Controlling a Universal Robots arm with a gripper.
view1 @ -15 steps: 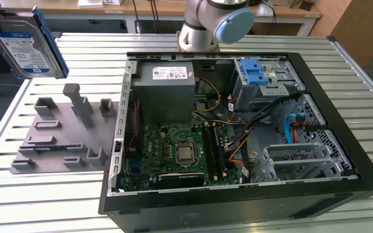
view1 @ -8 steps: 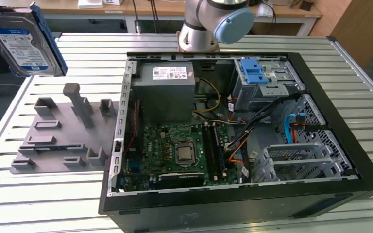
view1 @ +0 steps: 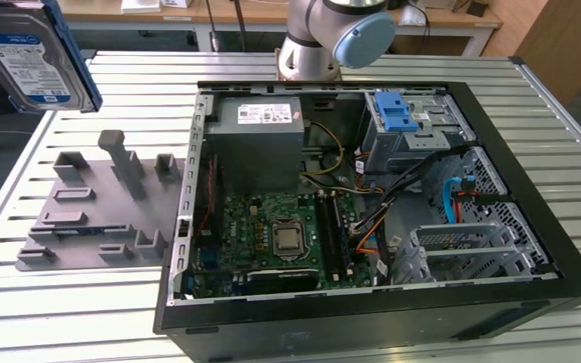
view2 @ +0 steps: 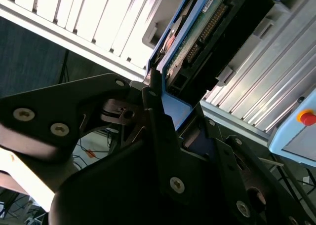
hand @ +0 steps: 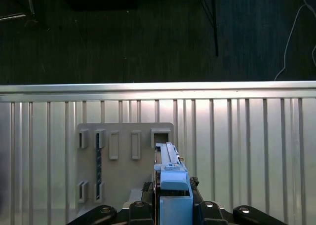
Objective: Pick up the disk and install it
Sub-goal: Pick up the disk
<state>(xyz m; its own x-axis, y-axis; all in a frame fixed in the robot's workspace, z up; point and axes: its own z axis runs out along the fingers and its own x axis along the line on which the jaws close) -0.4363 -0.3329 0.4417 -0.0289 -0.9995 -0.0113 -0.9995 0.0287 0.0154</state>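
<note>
The disk [view1: 30, 62], a silver hard drive with a blue-and-white label and a blue frame, hangs high above the table at the exterior view's far left. It is off the grey holder plate [view1: 99, 208]. In the first wrist view the disk [hand: 171, 178] shows edge-on, with my gripper [hand: 170, 207] shut on its blue frame from both sides. In the second wrist view the disk's circuit-board side [view2: 207, 32] runs away from my gripper [view2: 173, 104], and a black finger [view2: 159, 131] presses on the frame.
An open black computer case [view1: 371, 318] lies on the slatted metal table [view1: 69, 318], with a drive cage and its blue latch [view1: 396, 117] at the back. The arm's base [view1: 316, 45] stands behind the case. The holder plate's upright pegs [view1: 124, 162] stick up.
</note>
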